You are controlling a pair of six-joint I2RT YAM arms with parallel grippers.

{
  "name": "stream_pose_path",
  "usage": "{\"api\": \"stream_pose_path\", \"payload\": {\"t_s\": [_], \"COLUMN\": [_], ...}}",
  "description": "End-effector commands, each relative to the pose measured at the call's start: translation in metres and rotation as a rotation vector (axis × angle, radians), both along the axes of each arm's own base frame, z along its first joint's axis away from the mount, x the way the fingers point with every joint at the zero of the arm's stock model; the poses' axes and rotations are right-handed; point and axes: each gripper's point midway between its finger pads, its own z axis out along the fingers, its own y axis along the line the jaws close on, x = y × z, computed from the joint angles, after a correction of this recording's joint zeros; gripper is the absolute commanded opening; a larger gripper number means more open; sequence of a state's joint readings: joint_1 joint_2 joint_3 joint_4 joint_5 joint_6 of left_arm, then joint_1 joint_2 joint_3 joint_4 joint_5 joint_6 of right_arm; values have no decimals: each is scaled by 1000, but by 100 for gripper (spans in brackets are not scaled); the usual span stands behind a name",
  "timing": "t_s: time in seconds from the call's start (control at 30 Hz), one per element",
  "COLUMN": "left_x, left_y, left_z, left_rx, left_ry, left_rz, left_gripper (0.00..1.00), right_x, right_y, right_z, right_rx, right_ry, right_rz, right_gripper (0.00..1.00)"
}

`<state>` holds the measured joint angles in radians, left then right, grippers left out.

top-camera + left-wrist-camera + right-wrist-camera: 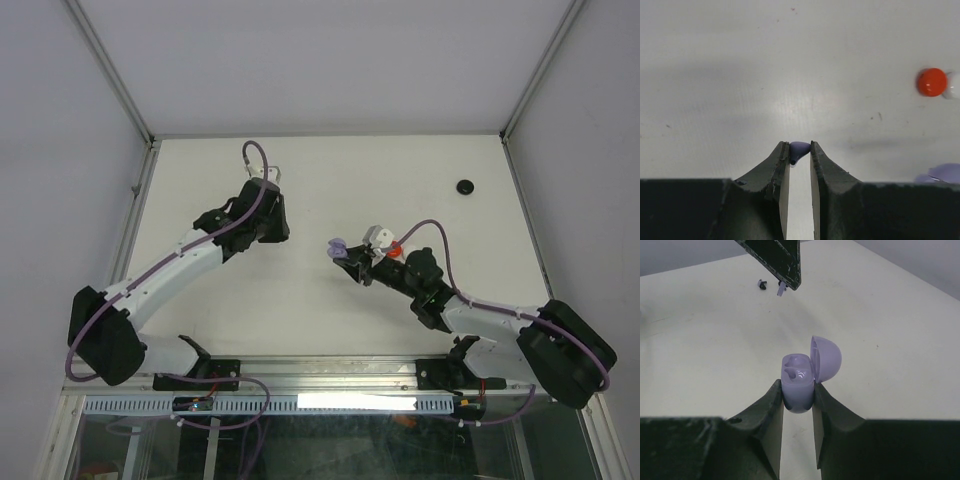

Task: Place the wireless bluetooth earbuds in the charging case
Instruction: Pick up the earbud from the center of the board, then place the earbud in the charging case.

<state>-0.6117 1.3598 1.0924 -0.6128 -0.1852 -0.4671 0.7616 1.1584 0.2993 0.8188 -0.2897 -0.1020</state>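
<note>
Case grip: my right gripper is clenched on the small lavender plastic charging case, one finger on each side of its body. It is the gripper closer to the arm bases, just right of the middle of the white table.
Case: it sits upright between the fingers with its domed lid swung open to the right and the moulded wells facing up. Its underside is clear of the table.
Loose pieces: a red round piece and a white round piece lie touching each other just beside the right wrist, to the right of the case.
Earbud grip: my left gripper is farther out, left of centre and a short way from the case. Its fingers are pinched on a tiny lavender earbud, which pokes out at the very tips.
Earbud position: from the right wrist view I see it hanging at the left fingertips beyond the case.
Far right: a black round piece lies alone on the table, well apart from both grippers.
</note>
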Motion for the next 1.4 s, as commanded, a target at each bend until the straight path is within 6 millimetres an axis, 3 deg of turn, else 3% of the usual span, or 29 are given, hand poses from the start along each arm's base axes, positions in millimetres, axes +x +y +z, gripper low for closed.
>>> {"api": "stream_pose_path", "payload": {"t_s": [0.0,0.3,0.57,0.8,0.93,1.1,1.37], "left_x": [4,-26,-51,-68,-75,-77,-71], "left_y": [-20,-57,-74,-92,-104,-115,-114], "left_z": [60,120,145,161,166,157,144], "left_rx": [-130,-368,-491,-548,-563,-545,-482], "left_ry": [-203,-397,-526,-599,-621,-607,-618], "left_rz": [55,-20,-88,-158,-200,-219,-197], "left_gripper": [10,10,9,9,9,9,8], "right_x": [12,8,6,5,5,4,2], "right_y": [7,10,10,10,9,9,8], "right_z": [57,81,96,98,97,97,97], "right_rx": [164,282,340,353,355,357,363], "right_ry": [-135,-183,-208,-216,-219,-222,-226], "right_rz": [-43,-28,-25,-28,-28,-26,-22], "right_gripper": [0,0,0,0,0,0,0]}}
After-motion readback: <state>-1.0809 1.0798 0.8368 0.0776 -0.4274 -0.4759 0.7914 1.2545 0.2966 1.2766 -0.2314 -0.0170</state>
